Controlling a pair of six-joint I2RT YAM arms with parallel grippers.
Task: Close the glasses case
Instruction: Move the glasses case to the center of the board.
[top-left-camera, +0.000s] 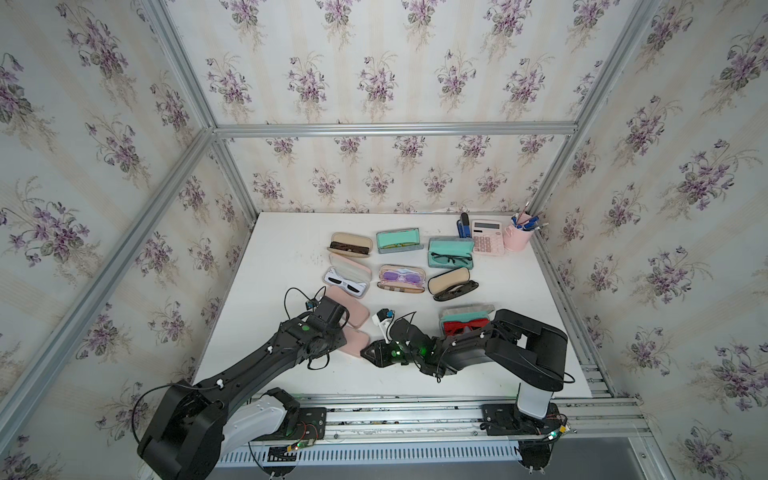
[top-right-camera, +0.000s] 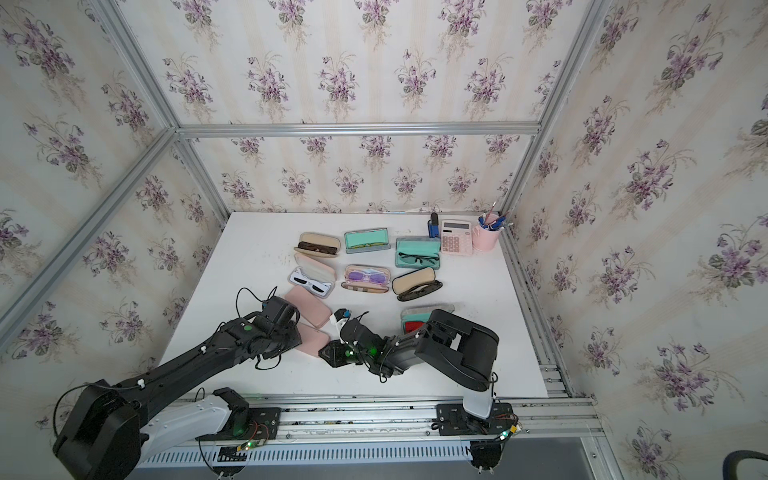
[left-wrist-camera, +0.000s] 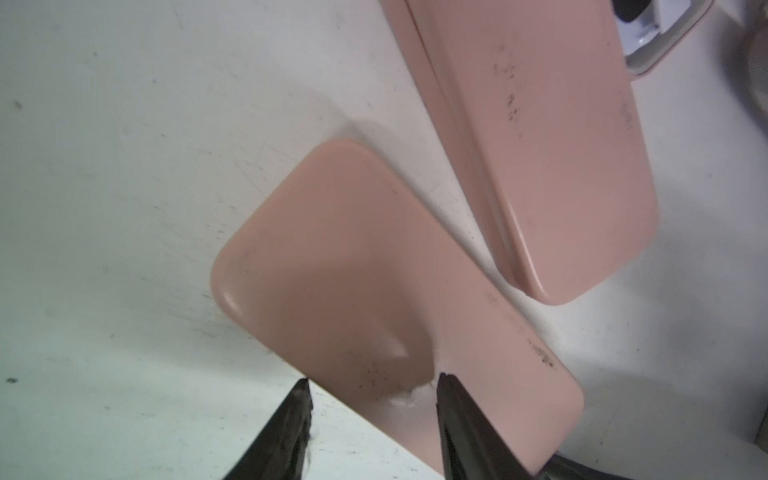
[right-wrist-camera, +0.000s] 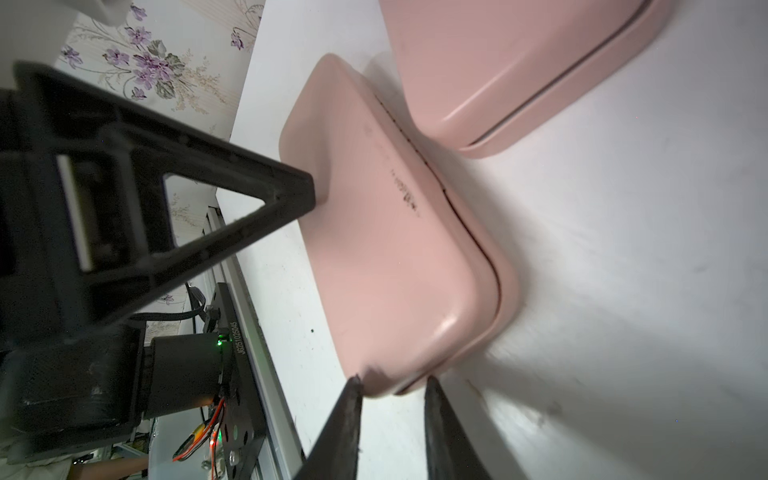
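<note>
While flat on table (top-left-camera: 291, 249), pink case (right-wrist-camera: 395, 257) between right gripper (right-wrist-camera: 390, 384) tips, grip unclear; left gripper (left-wrist-camera: 372, 383) agape atop.

Left arm (top-right-camera: 187, 365) and right arm (top-right-camera: 457, 351) meet at a closed pink case (top-right-camera: 315, 345) on the white table (top-right-camera: 249, 257).

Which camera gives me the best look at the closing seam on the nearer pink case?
The right wrist view: the nearer pink case fills it side-on, with the seam running along its edge. The left wrist view shows only its lid from above; in both top views the left arm covers part of it.
</note>
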